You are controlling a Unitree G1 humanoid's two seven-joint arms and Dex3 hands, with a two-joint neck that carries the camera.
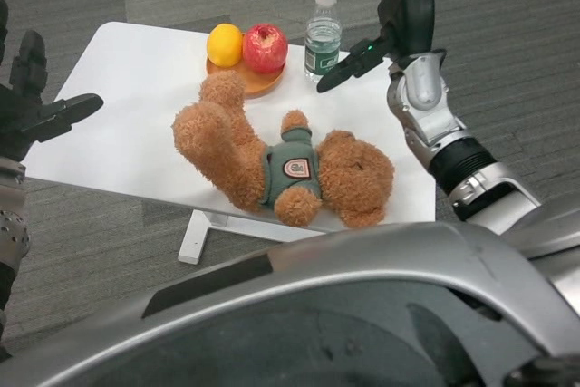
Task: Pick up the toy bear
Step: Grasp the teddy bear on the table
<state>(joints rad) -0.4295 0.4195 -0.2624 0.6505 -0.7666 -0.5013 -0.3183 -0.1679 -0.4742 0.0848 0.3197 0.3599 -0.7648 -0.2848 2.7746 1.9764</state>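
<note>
A brown toy bear (272,156) in a grey-green vest lies on its back on the white table (127,133), head toward the near right edge, legs toward the plate. My right hand (394,20) hangs above the table's right side, fingers apart, holding nothing, up and to the right of the bear. My left hand (32,97) hovers at the table's left edge, fingers spread and empty, well clear of the bear.
A wooden plate (254,81) at the back holds an orange (225,44) and a red apple (265,48). A water bottle (323,32) stands beside it, just left of my right hand. Grey carpet surrounds the table.
</note>
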